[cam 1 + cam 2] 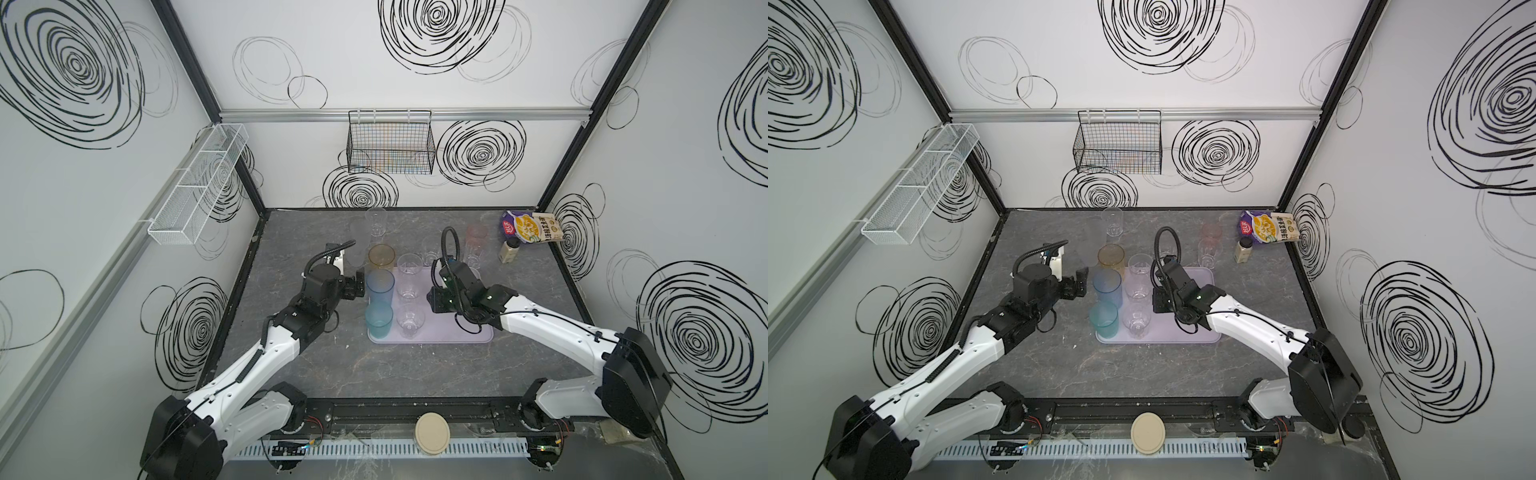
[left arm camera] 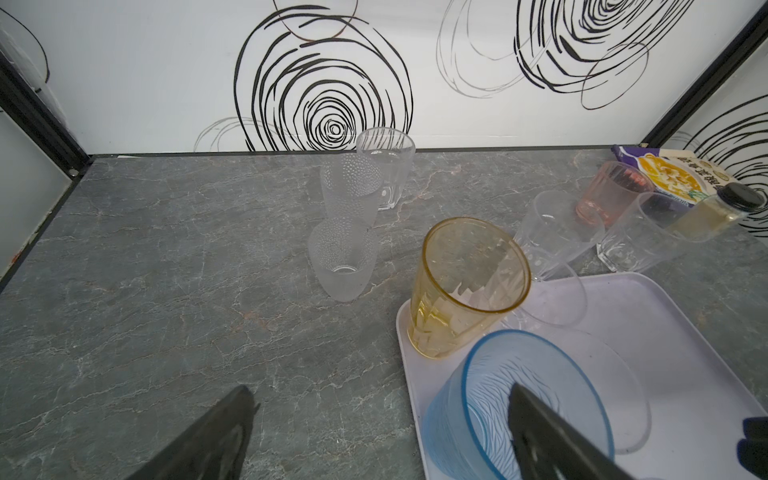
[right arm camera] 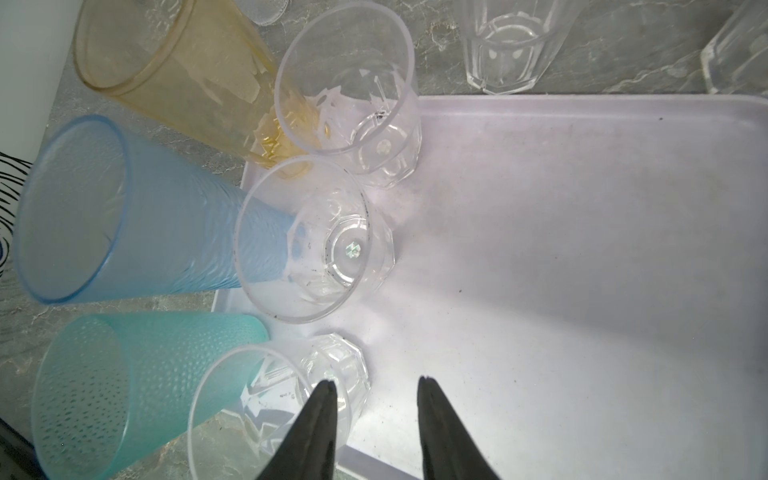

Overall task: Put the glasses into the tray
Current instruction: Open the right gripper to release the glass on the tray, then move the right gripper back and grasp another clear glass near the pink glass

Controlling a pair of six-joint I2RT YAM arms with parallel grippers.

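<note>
Tray [image 1: 449,330] at centre holds amber tumbler [image 1: 381,255], blue tumbler [image 1: 380,286], teal tumbler [image 1: 379,322] and three clear tumblers [image 1: 409,286] on its left side; pink tumbler [image 1: 476,235] stands behind it. Left gripper [image 2: 380,388] and right gripper [image 3: 374,380] are spread, empty.

The gripper [image 3: 376,383] hangs over the tray [image 3: 582,249], jaws parted, with only bare tray between them. One finger [image 3: 313,432] overlaps the nearest clear glass [image 3: 266,409]; whether they touch cannot be told. Ahead on that same side stand the middle clear glass [image 3: 311,245] and the far clear glass [image 3: 353,95], all three upright in a row. Outside that row, farther from the gripper, the teal glass [image 3: 137,374], blue glass [image 3: 124,208] and amber glass [image 3: 166,70] line up along the tray's edge. Past the far rim, on the counter [image 3: 623,54], stand a faceted glass [image 3: 507,45] and a cut-off glass [image 3: 737,54].
</note>
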